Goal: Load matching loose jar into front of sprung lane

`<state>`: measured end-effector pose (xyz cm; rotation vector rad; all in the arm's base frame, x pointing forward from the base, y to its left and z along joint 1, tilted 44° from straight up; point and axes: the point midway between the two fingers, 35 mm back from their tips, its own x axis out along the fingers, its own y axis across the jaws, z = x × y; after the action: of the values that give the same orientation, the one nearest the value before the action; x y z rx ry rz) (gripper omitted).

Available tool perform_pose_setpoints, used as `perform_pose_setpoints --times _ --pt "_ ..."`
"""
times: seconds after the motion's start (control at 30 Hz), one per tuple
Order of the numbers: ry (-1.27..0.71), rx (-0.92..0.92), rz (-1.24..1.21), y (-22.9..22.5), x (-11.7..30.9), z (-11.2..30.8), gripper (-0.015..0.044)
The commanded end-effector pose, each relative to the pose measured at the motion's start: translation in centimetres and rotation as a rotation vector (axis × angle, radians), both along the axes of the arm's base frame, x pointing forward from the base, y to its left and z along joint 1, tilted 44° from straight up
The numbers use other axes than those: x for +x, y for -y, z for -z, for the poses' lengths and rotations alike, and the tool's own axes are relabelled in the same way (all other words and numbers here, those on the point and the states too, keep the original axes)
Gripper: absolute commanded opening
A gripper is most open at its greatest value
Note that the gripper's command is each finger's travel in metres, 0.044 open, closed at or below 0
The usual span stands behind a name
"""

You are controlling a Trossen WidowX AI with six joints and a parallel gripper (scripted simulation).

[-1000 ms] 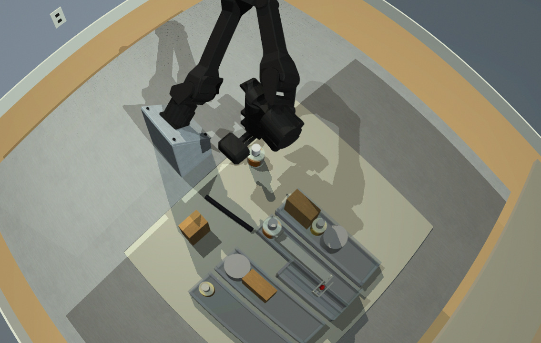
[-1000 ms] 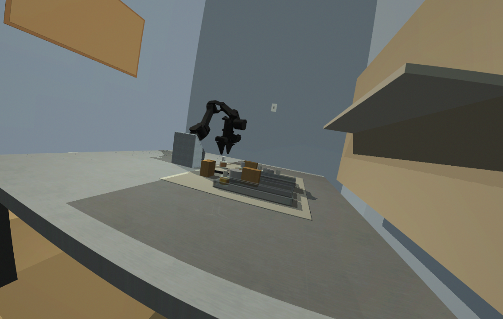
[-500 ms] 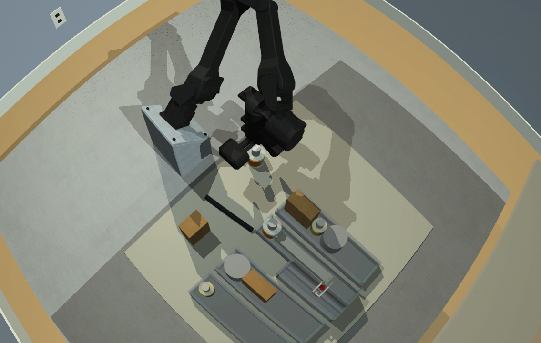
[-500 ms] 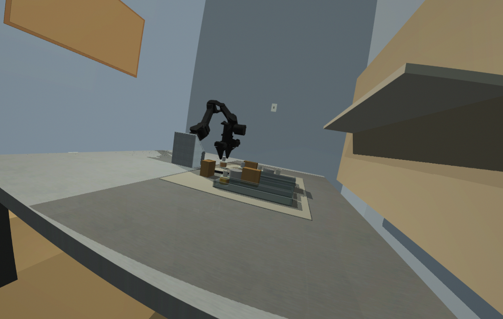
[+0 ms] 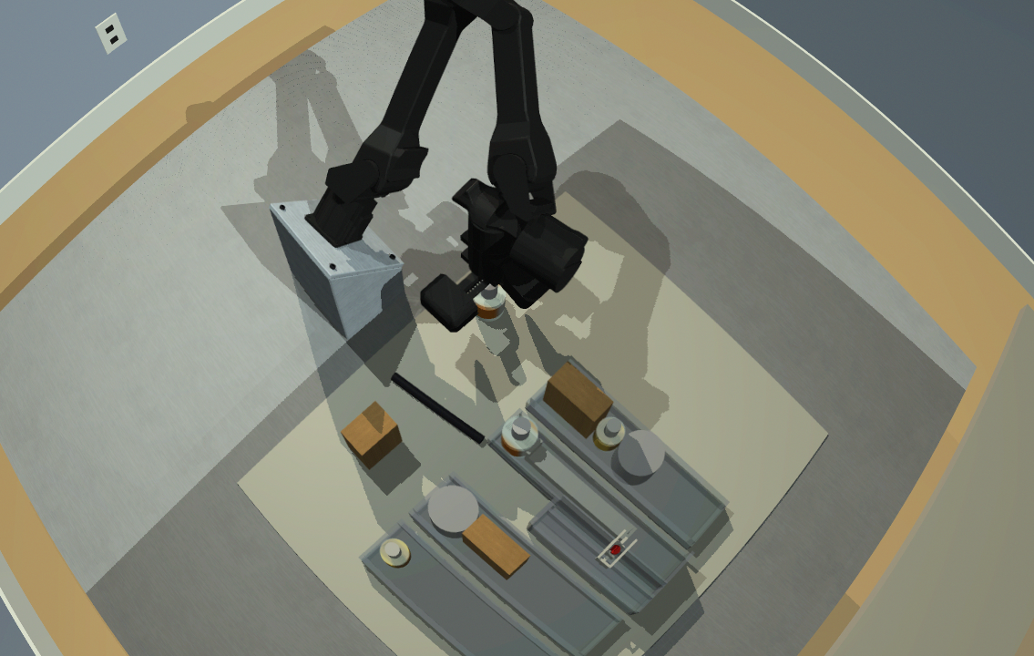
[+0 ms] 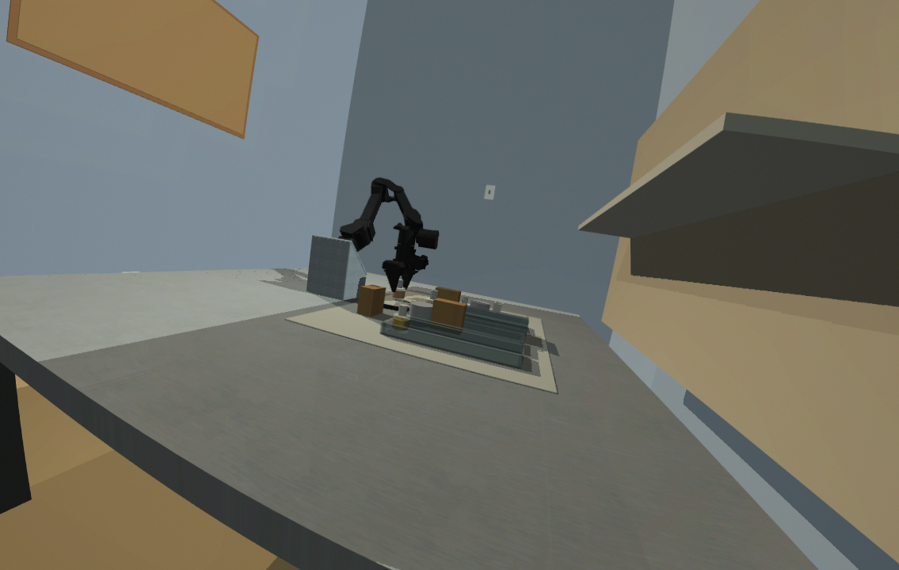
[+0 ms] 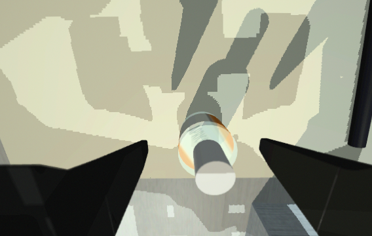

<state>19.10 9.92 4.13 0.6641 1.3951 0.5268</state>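
Note:
The loose jar (image 5: 489, 304) (image 6: 399, 292) (image 7: 186, 160), clear with an orange band and a grey-white cap, stands upright on the mat. My gripper (image 5: 489, 295) (image 6: 401, 286) (image 7: 204, 144) is open and empty, pointing down, with its fingertips on either side of the jar and apart from it; how low they reach is hard to tell. A matching orange-banded jar (image 5: 519, 435) stands at the arm-side front end of the sprung lane (image 5: 578, 483). The front stop and pusher plate are not clearly seen.
A black rod (image 5: 437, 407) (image 7: 366, 75) and a wooden block (image 5: 371, 434) (image 6: 370, 300) lie near the lane fronts. Neighbouring lanes hold yellow-banded jars (image 5: 394, 552), grey cylinders (image 5: 640, 455) and wooden blocks (image 5: 496, 545). A red bead (image 5: 615, 549) shows beside the sprung lane.

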Motion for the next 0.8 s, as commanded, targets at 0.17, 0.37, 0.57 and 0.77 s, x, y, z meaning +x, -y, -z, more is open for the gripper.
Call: perform_pose_setpoints --times 0.17,0.37,0.57,0.77 --pt "-0.01 -0.001 0.002 -0.3 -0.1 0.5 0.0335" --pt "-0.01 -0.001 0.002 -0.3 -0.1 0.5 0.0197" --pt "-0.01 -0.001 0.002 -0.3 -0.1 0.5 0.0138" --pt "-0.011 -0.014 0.003 1.2 0.1 -0.6 0.0"
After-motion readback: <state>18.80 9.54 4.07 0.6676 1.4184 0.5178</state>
